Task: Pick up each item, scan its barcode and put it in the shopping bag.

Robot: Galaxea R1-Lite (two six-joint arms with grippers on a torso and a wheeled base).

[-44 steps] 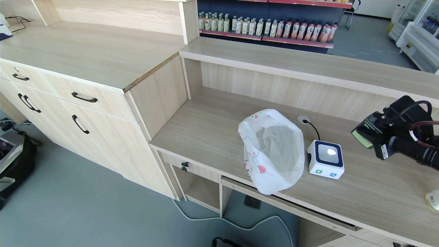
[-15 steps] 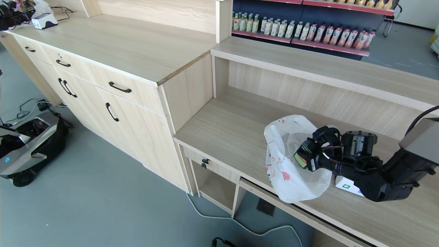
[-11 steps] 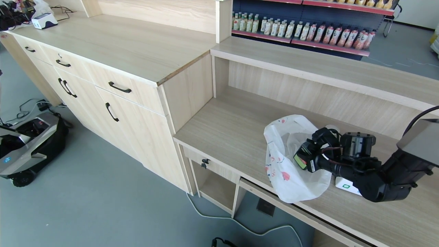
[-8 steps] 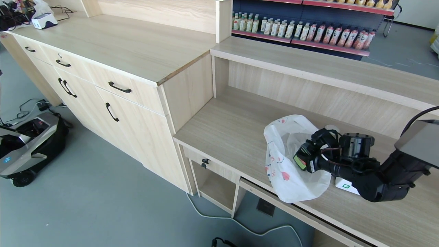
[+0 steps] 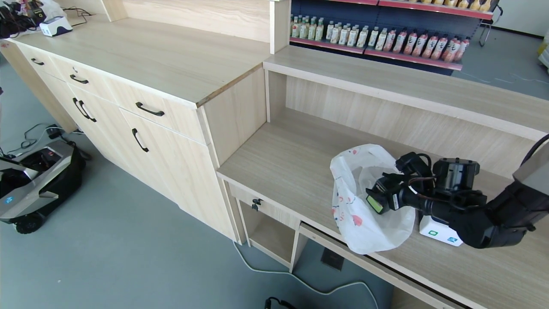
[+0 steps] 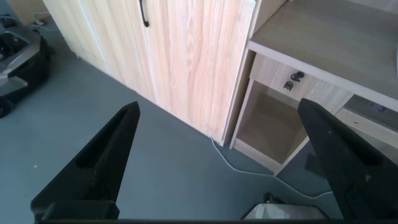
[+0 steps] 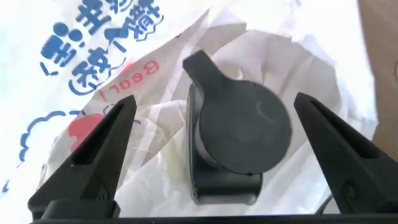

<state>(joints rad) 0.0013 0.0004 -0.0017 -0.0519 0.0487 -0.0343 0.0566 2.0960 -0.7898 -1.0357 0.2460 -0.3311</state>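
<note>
A white shopping bag (image 5: 356, 214) with red and blue print stands open near the front edge of the lower wooden counter (image 5: 291, 167). My right gripper (image 5: 377, 195) is at the bag's mouth, open. In the right wrist view its fingers (image 7: 93, 162) stand wide apart on either side of a dark, round-topped item (image 7: 239, 134) that lies on the crumpled plastic inside the bag (image 7: 99, 68). The fingers do not touch the item. My left gripper (image 6: 219, 106) hangs open over the grey floor beside the cabinet, with nothing in it.
A white and blue barcode scanner (image 5: 441, 229) sits just right of the bag, partly behind my right arm. A raised ledge (image 5: 386, 81) backs the counter. A higher cabinet (image 5: 141, 64) with drawers stands to the left. A grey wheeled machine (image 5: 30, 180) rests on the floor.
The head view has shifted since the earliest frame. My right arm came from the counter's right side to the bag's mouth. In the last half second its wrist rose slightly, uncovering more of the scanner.
</note>
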